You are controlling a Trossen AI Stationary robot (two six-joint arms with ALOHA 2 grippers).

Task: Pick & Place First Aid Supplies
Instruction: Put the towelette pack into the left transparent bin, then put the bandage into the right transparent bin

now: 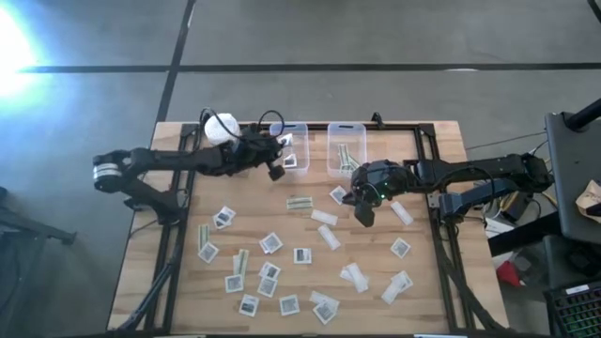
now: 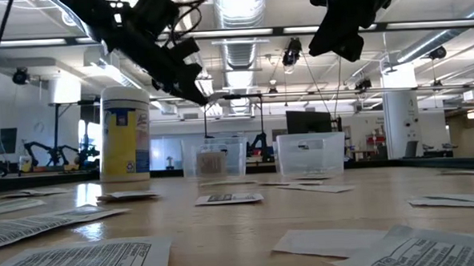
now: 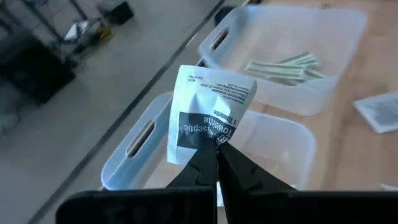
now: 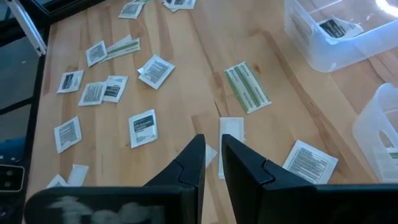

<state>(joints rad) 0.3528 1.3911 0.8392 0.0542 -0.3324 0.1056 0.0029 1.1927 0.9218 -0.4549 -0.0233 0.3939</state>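
Observation:
Many small white first aid packets [image 1: 270, 242] and narrow strips [image 1: 300, 202] lie flat on the wooden table. My left gripper [image 3: 216, 149] is raised at the left clear bin [image 1: 289, 148] and is shut on a square white packet with a dark printed patch [image 3: 208, 106]. My right gripper [image 4: 213, 152] hangs above the table near the right clear bin [image 1: 346, 148]. Its fingers stand a narrow gap apart with nothing held. A white strip [image 4: 231, 134] lies on the table below them. My left gripper pinches the square packet between its two fingertips at one corner of its dark patch [image 3: 210, 140]. The fingers slant downward toward the right. The packet is lifted clear and sticks out beyond the fingertips, slightly creased, over the left bin's rim [image 3: 143, 149].
The right bin holds greenish strips [image 3: 292, 65], and a square packet [image 4: 336, 28] lies in the left bin. A yellow container with a white lid [image 2: 125, 134] stands at the far left beside the bins. Black rails [image 1: 434, 178] frame the table.

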